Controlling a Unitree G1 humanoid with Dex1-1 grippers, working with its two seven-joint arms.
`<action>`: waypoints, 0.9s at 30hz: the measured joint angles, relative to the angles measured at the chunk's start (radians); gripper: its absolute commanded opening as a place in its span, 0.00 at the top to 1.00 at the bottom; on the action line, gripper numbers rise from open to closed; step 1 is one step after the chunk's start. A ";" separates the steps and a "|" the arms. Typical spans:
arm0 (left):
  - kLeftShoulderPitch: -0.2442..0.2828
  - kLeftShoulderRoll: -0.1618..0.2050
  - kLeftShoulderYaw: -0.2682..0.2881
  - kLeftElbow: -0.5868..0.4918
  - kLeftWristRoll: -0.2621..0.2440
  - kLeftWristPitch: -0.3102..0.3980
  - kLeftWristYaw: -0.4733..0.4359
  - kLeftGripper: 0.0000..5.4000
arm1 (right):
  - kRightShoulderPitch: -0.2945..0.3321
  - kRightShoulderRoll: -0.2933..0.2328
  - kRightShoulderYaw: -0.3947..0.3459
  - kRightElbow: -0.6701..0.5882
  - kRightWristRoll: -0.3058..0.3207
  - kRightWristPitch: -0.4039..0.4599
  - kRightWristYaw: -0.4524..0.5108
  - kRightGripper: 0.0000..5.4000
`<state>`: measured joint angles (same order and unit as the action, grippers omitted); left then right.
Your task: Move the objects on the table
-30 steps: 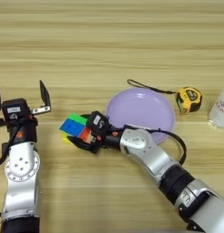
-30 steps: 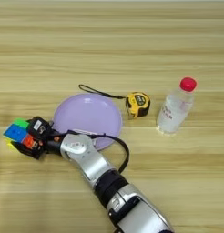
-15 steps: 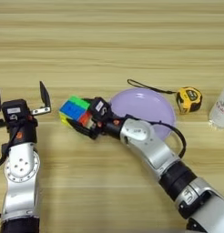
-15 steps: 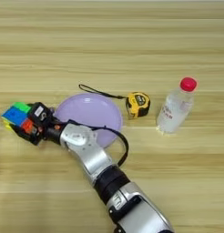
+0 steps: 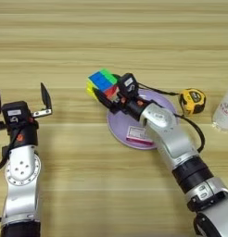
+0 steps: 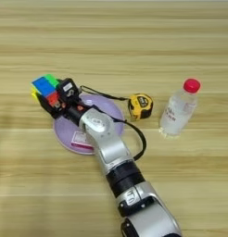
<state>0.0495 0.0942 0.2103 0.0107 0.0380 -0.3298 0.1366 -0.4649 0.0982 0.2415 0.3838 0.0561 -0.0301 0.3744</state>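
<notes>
Left eye view: right tool (image 5: 108,95) is clamped on the puzzle cube (image 5: 101,81), held at the purple plate's (image 5: 121,132) far-left rim. Bottle (image 6: 179,109) stands well right of it. Left tool (image 5: 21,97) is held apart-fingered, well to its left above the surface (image 5: 134,37).

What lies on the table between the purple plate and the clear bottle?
A yellow tape measure lies between the purple plate and the bottle; the right eye view shows this best.

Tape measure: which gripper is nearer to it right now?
Right. The right gripper, shut on the puzzle cube, sits left of the yellow tape measure, at the purple plate's far-left rim. The left gripper hangs open, far left.
</notes>
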 measured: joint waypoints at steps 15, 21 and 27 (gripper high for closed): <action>0.000 -0.003 -0.009 0.001 0.004 0.000 0.000 0.00 | 0.001 -0.112 -0.114 0.125 -0.063 -0.089 -0.109 0.38; 0.000 -0.003 -0.009 0.001 0.004 0.000 0.000 0.00 | 0.033 -0.117 -0.115 0.114 -0.062 -0.088 -0.105 0.38; 0.000 -0.003 -0.008 0.001 0.003 0.000 0.000 0.00 | 0.103 -0.120 -0.112 0.018 -0.053 -0.064 -0.081 0.38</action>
<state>0.0499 0.0909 0.2020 0.0113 0.0414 -0.3295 0.1366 -0.3616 -0.0216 0.1298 0.4023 0.0032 -0.0941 0.2932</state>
